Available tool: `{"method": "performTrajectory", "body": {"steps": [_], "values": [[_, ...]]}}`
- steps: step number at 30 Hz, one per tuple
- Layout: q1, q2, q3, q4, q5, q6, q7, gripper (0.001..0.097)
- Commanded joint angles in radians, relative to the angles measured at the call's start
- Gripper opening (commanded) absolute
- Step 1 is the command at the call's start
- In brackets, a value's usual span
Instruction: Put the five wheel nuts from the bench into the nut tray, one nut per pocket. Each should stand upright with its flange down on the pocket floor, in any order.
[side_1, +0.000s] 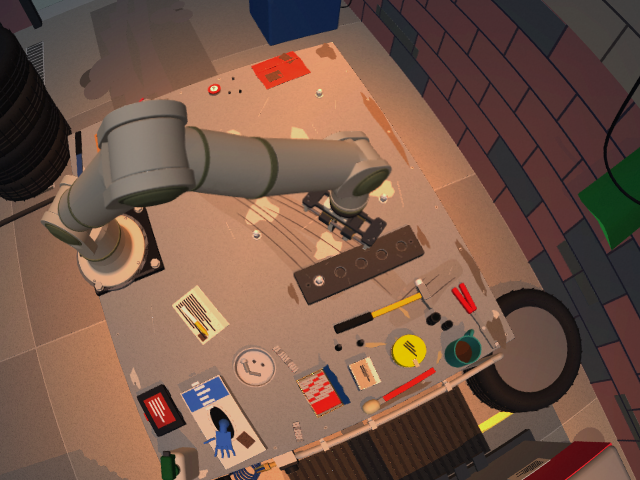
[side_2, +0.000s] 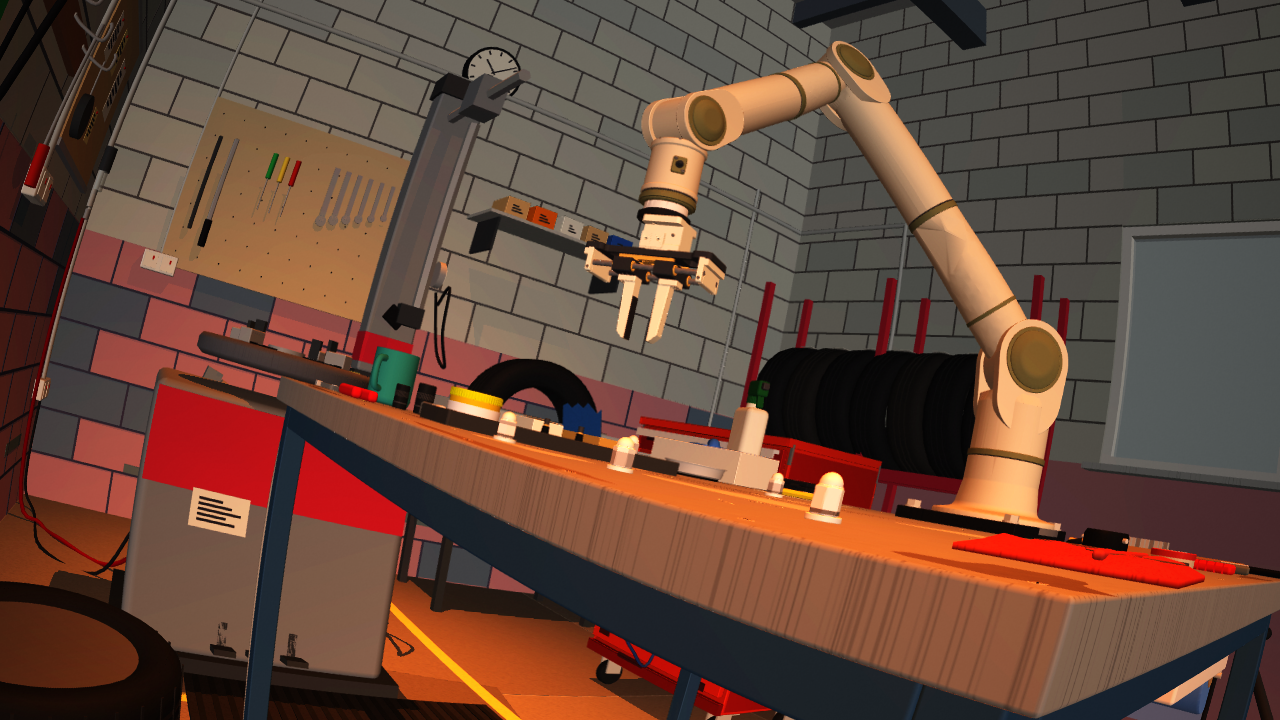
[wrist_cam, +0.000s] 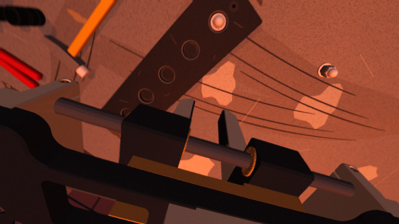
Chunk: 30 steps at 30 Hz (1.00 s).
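My gripper (side_2: 646, 324) hangs high above the bench, partly open and empty, over the strip beside the far end of the nut tray (side_1: 359, 263). The tray is a dark bar with five round pockets; one nut (side_1: 319, 280) stands upright in its end pocket and the other pockets hold nothing. One nut (side_1: 383, 198) stands on the bench just beyond my wrist, another (side_1: 256, 234) toward the arm's base, and a third (side_1: 319, 93) near the far edge. A small white piece (side_1: 419, 283) lies by the hammer's head.
A yellow-handled hammer (side_1: 380, 311) lies just past the tray, with red pliers (side_1: 464, 298), a green mug (side_1: 463, 349) and a yellow disc (side_1: 409, 351) near that edge. A red mat (side_1: 280, 69) lies at the far corner.
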Motion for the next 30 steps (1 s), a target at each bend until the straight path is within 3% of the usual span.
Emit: {"method": "performTrajectory", "body": {"steps": [1, 30], "values": [[-0.010, 0.001, 0.003, -0.006, -0.003, 0.002, 0.025, 0.0325], [-0.401, 0.068, 0.170, -0.213, -0.128, 0.078, 1.056, 0.0325]]}}
